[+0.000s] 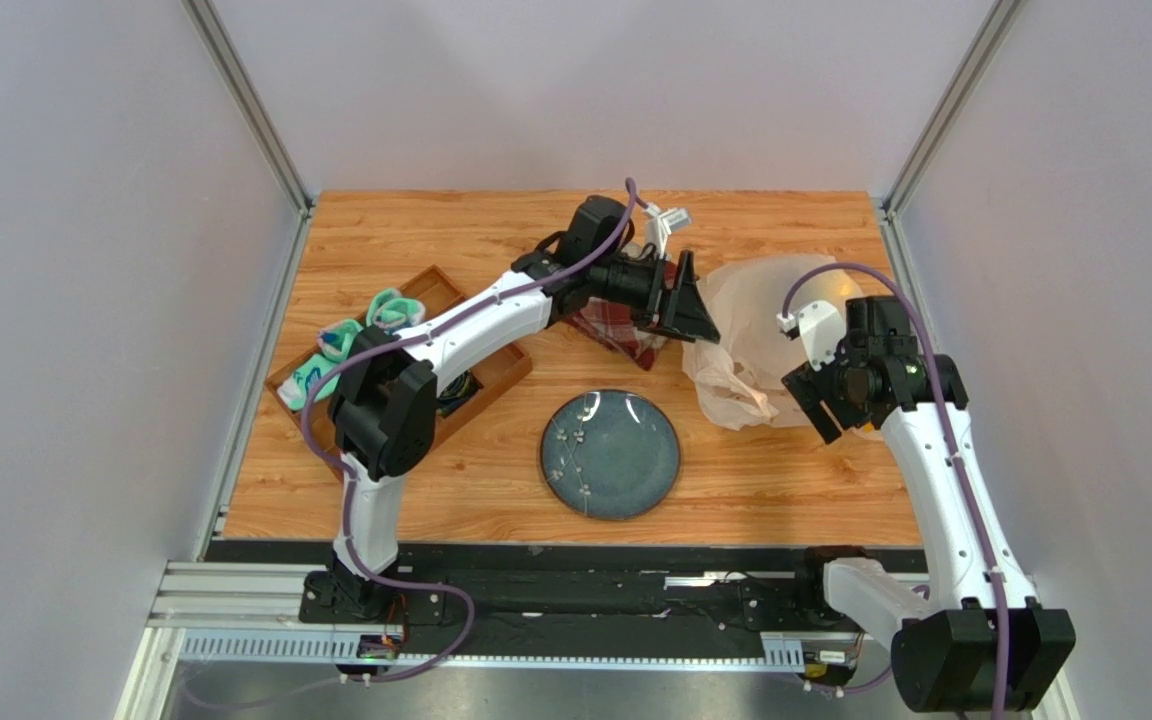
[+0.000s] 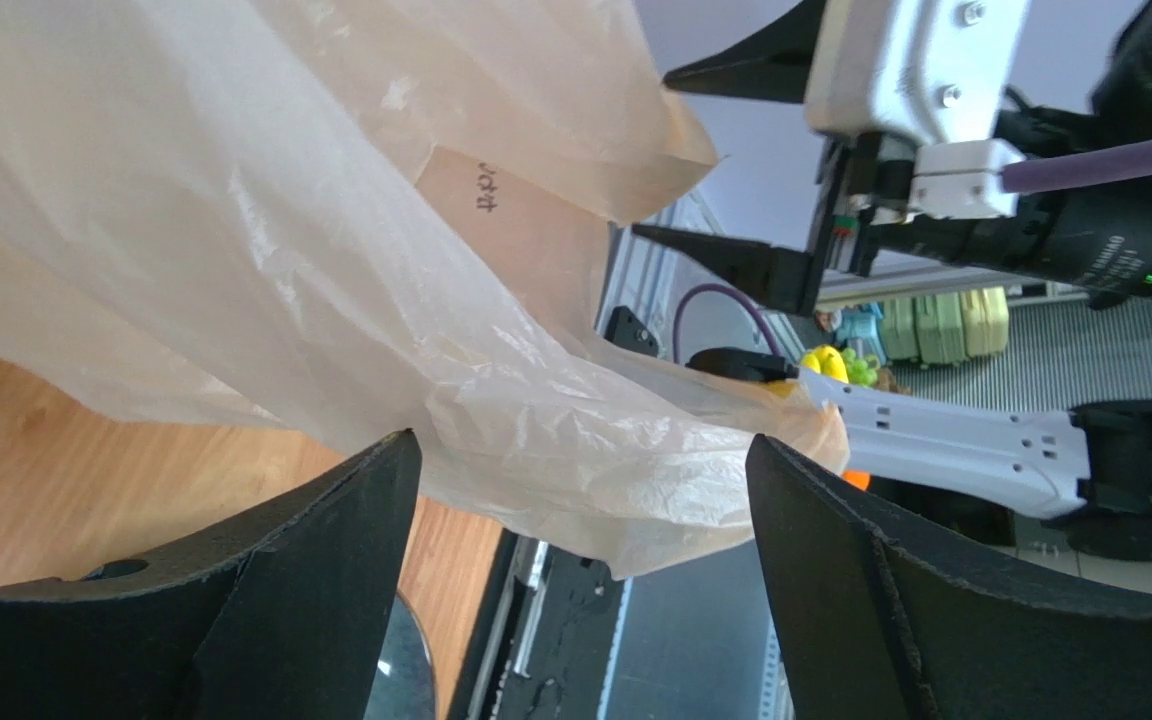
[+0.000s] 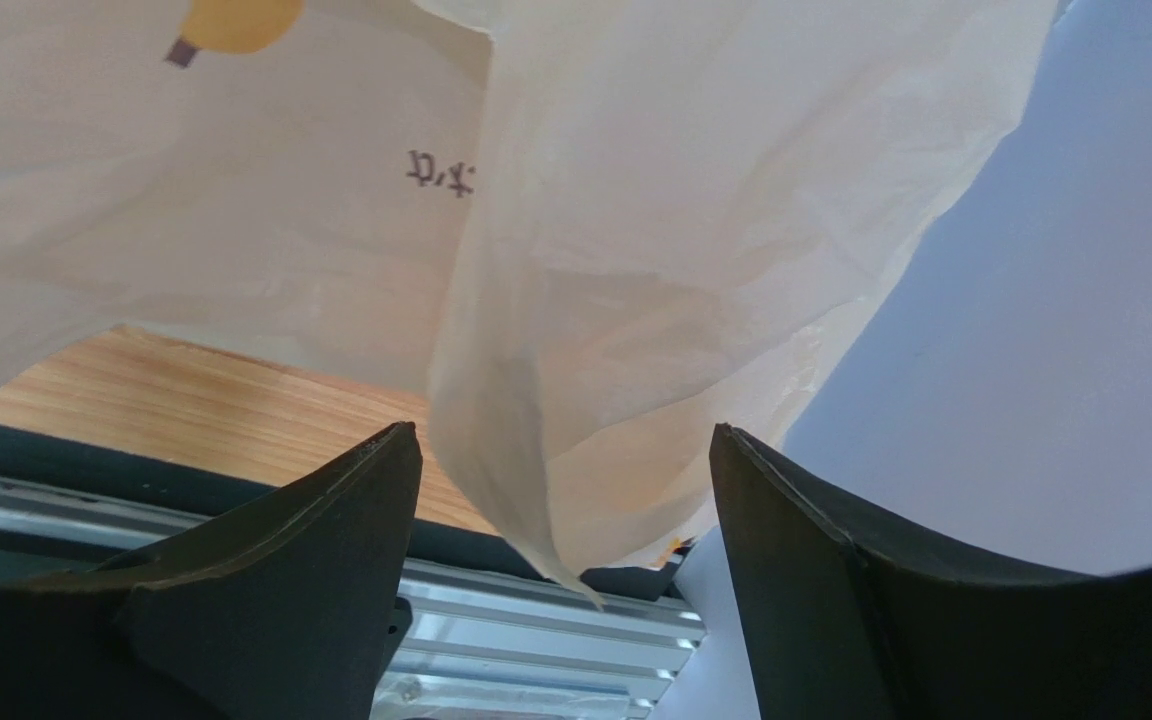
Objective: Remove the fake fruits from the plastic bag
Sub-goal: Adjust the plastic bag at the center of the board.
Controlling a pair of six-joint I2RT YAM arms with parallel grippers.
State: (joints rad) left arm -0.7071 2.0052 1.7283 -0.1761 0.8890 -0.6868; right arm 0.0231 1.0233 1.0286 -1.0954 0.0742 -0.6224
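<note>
From above, we see the table (image 1: 387,225) bearing the plastic bag (image 1: 755,323), slumped right of the plate (image 1: 611,453), between left gripper (image 1: 699,305) and right gripper (image 1: 820,408). Only the wrist views show both finger pairs spread wide, gripping nothing. The right wrist view catches a yellow shape (image 3: 237,18) through the film.

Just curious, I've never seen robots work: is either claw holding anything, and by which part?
Nothing looks gripped. The left gripper and right gripper both stand open, with loose folds of the bag between the jaws, unpinched.
</note>
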